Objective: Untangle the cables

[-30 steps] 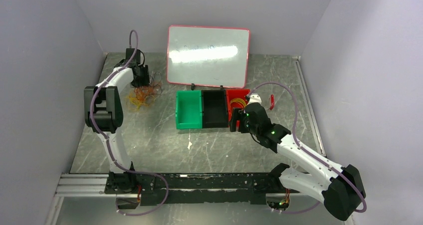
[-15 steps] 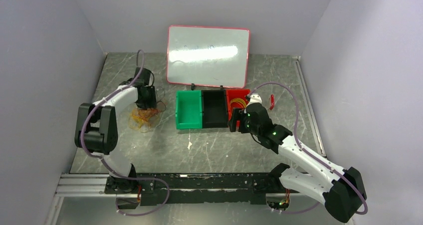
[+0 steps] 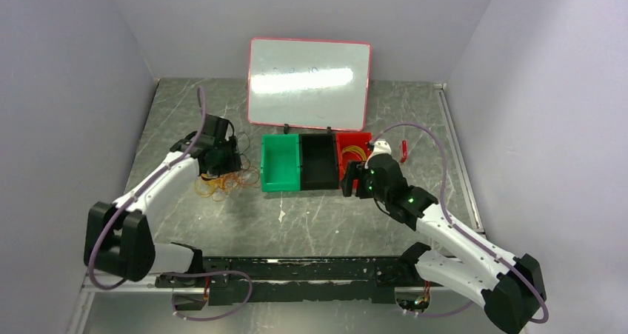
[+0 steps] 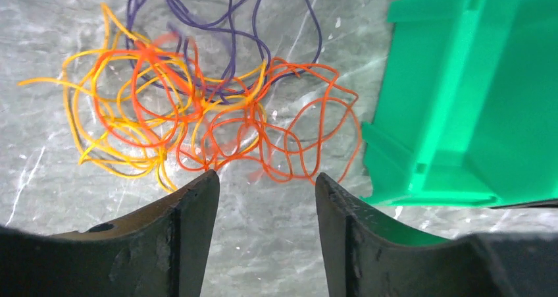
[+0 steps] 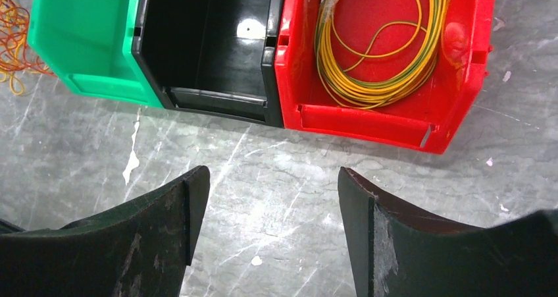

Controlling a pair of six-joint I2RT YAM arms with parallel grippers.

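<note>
Left gripper (image 4: 266, 178) hovers over cables (image 4: 201, 105) beside green bin (image 4: 460, 80).

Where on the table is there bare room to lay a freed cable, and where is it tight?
Bare table in front of the green bin, black bin and red bin, toward the near edge; green and black bins look empty. Tight: the cables beside the green bin, at the left gripper; the red bin holds a yellow coil.

Tangled cables (image 4: 197, 109) orange-red, yellow, purple; green bin (image 4: 460, 93), black bin (image 5: 210, 40), red bin (image 5: 362, 120); table (image 5: 276, 198) grey, white-veined.
</note>
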